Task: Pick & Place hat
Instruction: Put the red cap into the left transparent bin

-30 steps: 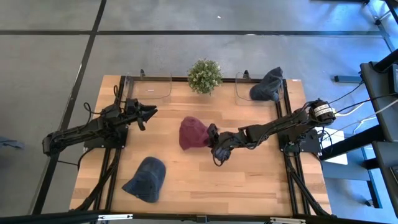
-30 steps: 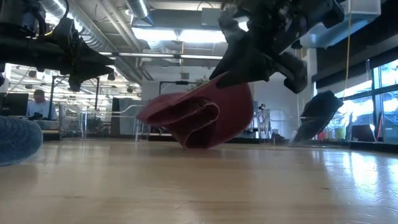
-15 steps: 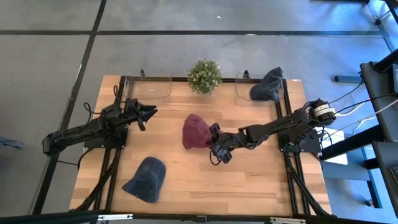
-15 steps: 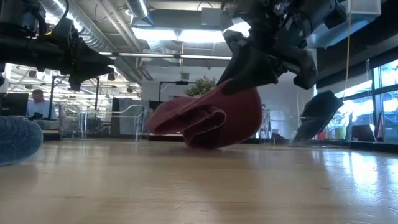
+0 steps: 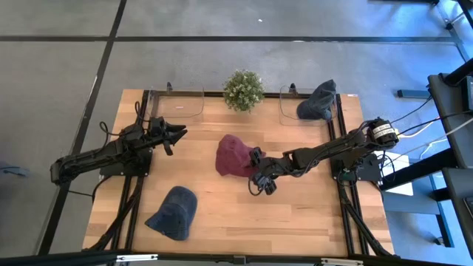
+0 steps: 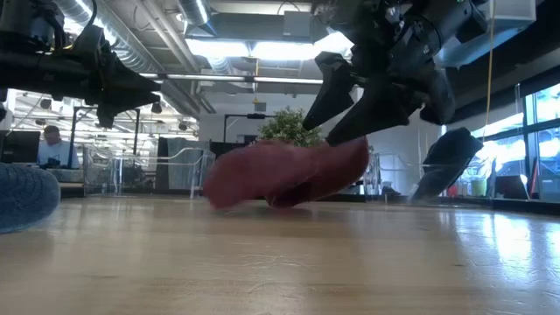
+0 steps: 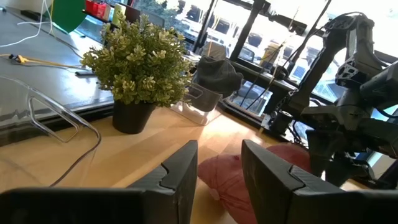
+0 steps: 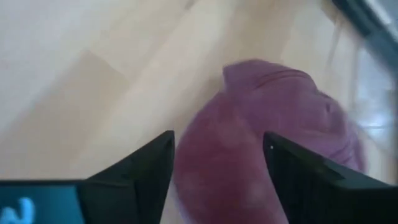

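The dark red hat [image 5: 230,155] lies low on the wooden table [image 5: 295,214] near its middle; in the low view the red hat [image 6: 280,171] rests on its underside. My right gripper [image 5: 256,165] stands open just above the hat's right end, and in its wrist view the red hat [image 8: 273,137] shows beyond the spread fingers of my right gripper [image 8: 217,180]. My left gripper [image 5: 177,133] waits open over the table's left part, clear of the hat; its wrist view shows my left gripper [image 7: 221,171] with nothing between its fingers.
A blue hat [image 5: 174,213] lies near the front left. A dark grey hat [image 5: 318,100] sits on the clear bin at the far right. A potted plant [image 5: 243,90] stands at the far edge, with another clear bin [image 5: 177,102] to its left.
My right gripper has opened and let go of the red hat. The hat, held tilted with its left part on the table, had shifted slightly toward the table's right edge. It has now dropped and lies flatter on the table.
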Available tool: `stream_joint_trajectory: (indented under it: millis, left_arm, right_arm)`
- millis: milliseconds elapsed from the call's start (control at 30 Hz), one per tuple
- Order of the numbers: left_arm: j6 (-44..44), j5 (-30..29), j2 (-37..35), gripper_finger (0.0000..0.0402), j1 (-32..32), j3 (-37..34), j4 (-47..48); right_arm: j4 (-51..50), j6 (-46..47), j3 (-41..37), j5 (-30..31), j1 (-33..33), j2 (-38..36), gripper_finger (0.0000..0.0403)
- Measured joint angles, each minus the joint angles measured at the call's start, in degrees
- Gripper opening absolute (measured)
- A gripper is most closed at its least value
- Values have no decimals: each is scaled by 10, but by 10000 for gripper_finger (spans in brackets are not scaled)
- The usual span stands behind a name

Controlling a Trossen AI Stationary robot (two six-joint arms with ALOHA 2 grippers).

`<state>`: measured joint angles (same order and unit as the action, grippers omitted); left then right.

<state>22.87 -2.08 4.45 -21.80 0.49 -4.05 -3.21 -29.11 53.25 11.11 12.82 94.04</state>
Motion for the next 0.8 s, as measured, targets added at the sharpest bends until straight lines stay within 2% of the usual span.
stream_joint_trajectory:
  millis: [167,233,467,600,800]
  left_arm:
    - [0,5,0,120,0,0,0]
    - [2,12,0,120,0,0,-6]
    - [13,105,25,120,0,5,-53]
    - [1,111,77,120,12,35,-52]
    - [-15,106,231,120,51,111,-52]
  right_arm:
    - [-26,53,0,-72,-4,0,257]
    - [-30,80,0,-73,-6,-2,256]
    - [-53,214,-23,-73,-12,-54,256]
    - [-33,303,-88,-23,-13,-108,256]
    - [13,408,-185,71,-15,-196,256]
